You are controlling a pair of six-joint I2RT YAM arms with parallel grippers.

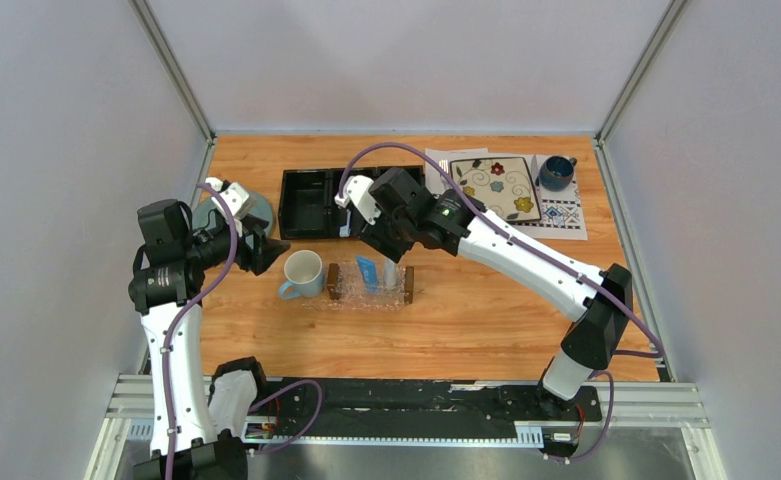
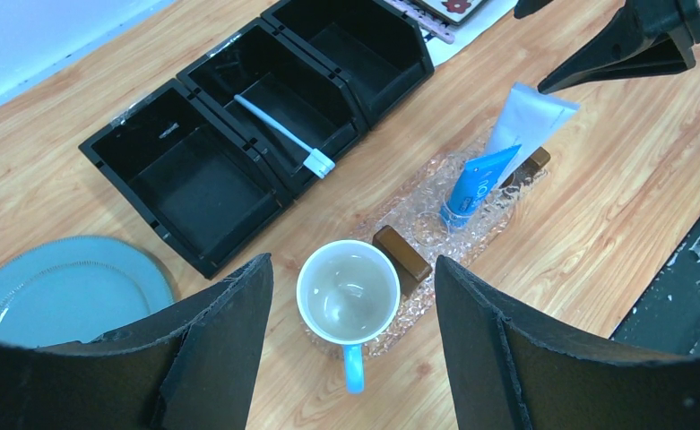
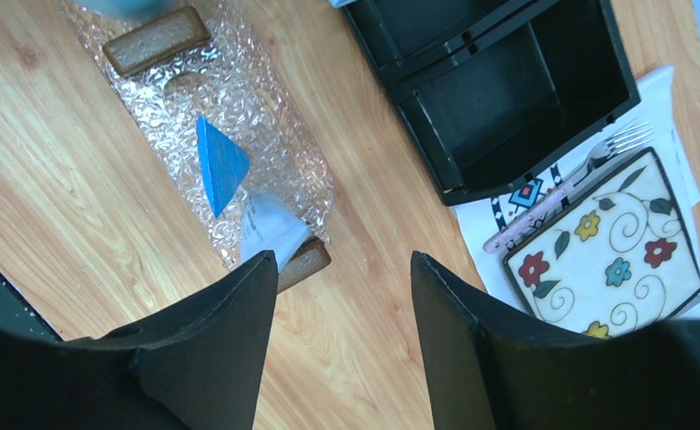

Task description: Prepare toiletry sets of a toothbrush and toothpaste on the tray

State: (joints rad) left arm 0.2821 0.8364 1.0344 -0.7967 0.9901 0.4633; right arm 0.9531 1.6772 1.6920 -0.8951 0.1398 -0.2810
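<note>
The clear textured tray (image 1: 350,294) with a brown bar at each end lies mid-table. Blue and white toothpaste (image 1: 368,272) lies on it, also in the left wrist view (image 2: 477,182) and the right wrist view (image 3: 220,166). The pale toothbrush (image 2: 283,134) lies in the middle compartment of the black organizer (image 2: 194,184). My right gripper (image 1: 386,248) is open and empty above the tray's right end (image 3: 344,258). My left gripper (image 1: 266,246) is open and empty above a white mug (image 2: 347,292) at the tray's left end.
The white mug (image 1: 303,272) with a blue handle touches the tray's left bar. A teal plate (image 1: 216,212) lies at the left. A floral plate (image 1: 496,187), a fork (image 3: 597,152) and a blue mug (image 1: 556,172) sit on a cloth at the back right.
</note>
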